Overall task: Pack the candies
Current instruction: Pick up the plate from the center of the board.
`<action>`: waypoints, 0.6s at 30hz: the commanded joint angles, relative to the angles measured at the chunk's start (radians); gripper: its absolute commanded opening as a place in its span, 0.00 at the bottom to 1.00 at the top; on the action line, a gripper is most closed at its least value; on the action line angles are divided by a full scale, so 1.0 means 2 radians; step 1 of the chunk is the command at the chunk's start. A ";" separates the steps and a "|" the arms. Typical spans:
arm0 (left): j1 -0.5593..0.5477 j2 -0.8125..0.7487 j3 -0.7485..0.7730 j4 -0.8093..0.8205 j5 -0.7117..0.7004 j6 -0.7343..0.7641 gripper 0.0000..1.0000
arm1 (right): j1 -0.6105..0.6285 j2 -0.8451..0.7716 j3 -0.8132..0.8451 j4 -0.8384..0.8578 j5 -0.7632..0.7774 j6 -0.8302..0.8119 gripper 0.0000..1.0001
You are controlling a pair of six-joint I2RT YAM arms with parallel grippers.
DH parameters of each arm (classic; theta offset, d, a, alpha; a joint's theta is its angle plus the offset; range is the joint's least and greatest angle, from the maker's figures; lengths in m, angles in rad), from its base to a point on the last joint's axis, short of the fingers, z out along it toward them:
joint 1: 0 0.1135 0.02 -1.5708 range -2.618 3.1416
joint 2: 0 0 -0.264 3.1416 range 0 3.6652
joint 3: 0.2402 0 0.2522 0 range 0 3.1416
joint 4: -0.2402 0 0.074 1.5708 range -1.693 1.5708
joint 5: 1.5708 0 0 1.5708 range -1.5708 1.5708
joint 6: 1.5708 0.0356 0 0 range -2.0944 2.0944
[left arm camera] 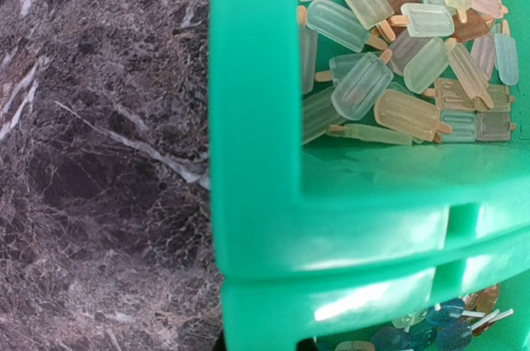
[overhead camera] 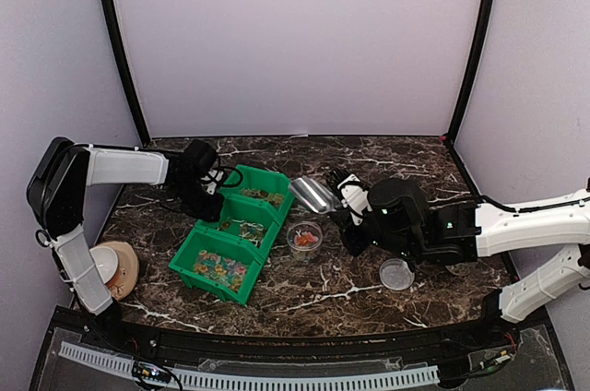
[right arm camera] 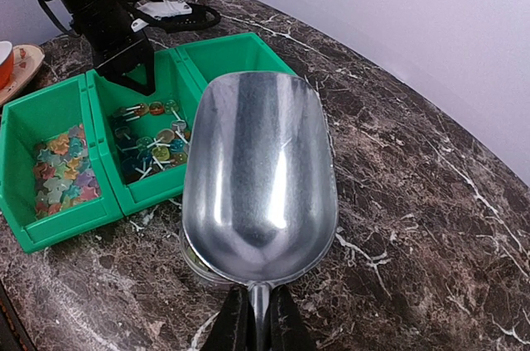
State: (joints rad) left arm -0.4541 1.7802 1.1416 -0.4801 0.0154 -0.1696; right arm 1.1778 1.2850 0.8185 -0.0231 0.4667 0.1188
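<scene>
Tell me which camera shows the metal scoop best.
Right wrist: the metal scoop fills the frame, bowl empty, handle in the right claw. Top external shows it small, near the clear tub. Left wrist misses it entirely.

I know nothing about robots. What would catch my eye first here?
The shiny metal scoop, clamped by its handle in the right gripper, hangs empty above a small clear tub near the middle of the marble table. Just left of it sits a row of three bright green bins holding the candies, colourful little sweets, some shaped like ice lollies.
</scene>
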 commanded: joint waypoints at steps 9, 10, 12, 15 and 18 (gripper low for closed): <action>0.000 -0.066 0.000 -0.044 -0.045 -0.003 0.00 | -0.003 0.012 0.019 -0.001 -0.015 0.005 0.00; -0.002 -0.075 0.000 -0.049 -0.050 -0.002 0.00 | -0.002 0.014 0.022 -0.005 -0.016 0.004 0.00; -0.004 -0.089 0.000 -0.059 -0.057 0.001 0.00 | -0.003 0.022 0.031 -0.013 -0.016 0.001 0.00; -0.006 -0.111 -0.008 -0.065 -0.058 0.005 0.00 | -0.003 0.036 0.052 -0.034 -0.012 -0.007 0.00; -0.011 -0.127 -0.019 -0.071 -0.061 0.010 0.00 | -0.002 0.052 0.079 -0.061 -0.002 -0.013 0.00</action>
State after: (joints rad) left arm -0.4606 1.6302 1.1164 -0.6025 -0.1097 -0.1593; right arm 1.1778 1.3613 0.8951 -0.1085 0.4427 0.1104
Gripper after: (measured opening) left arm 0.096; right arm 0.082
